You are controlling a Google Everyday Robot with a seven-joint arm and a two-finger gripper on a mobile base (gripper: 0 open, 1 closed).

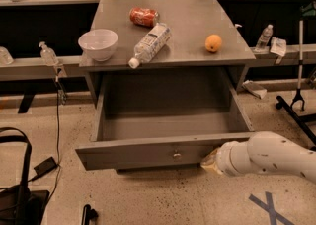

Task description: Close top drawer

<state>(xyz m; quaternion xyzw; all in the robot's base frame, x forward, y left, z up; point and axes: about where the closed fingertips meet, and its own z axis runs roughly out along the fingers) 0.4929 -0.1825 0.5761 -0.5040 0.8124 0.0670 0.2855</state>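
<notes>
The top drawer (148,152) is a wide, shallow grey metal drawer, pulled far out of the grey cabinet and empty inside. Its flat front faces me, with a small round metallic knob (176,156) at the centre. My gripper (211,162) comes in from the right on a white arm (269,160). Its pale fingertips sit against the right part of the drawer front, to the right of the knob.
On the cabinet top (187,26) are a white bowl (98,44), a lying plastic bottle (149,44), a red can (143,16) and an orange (213,43). A black bag (17,194) and cable lie on the floor at left. A black stand (296,103) is at right.
</notes>
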